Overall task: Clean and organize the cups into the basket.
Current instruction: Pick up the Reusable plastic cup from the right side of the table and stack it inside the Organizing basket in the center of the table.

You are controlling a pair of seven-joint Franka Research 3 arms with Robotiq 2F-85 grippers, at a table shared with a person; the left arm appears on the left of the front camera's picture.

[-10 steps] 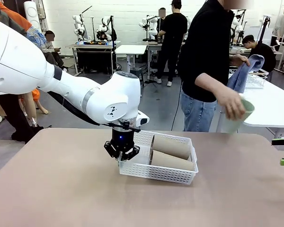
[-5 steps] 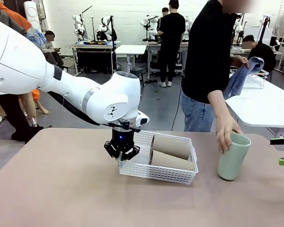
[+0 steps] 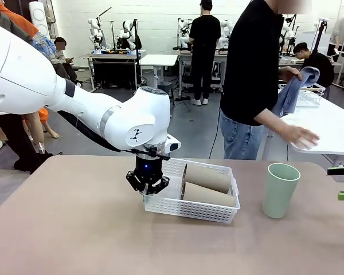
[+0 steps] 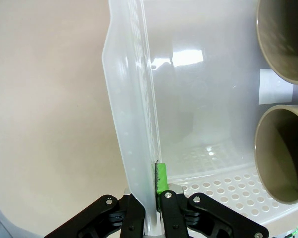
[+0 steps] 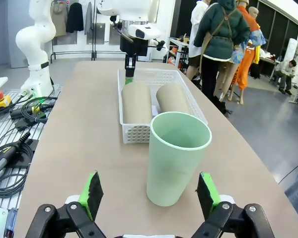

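Now two taupe-brown tumblers (image 3: pixel 206 177) (image 3: pixel 209 196) lie inside one white lattice plastic basket (image 3: pixel 189 209), its rim pinched by the left gripper (image 3: pixel 147 189); one mint-green tumbler (image 3: pixel 280 190) stands upright beside it, facing the wide-spread right gripper (image 5: pixel 150 191).

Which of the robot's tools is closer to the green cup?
Right. The right tool, open, sits just short of the mint green cup; the left tool grips the basket at its opposite end.

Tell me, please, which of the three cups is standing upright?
The mint green cup, upright on the table beside the basket; the two taupe-brown cups lie on their sides inside it.
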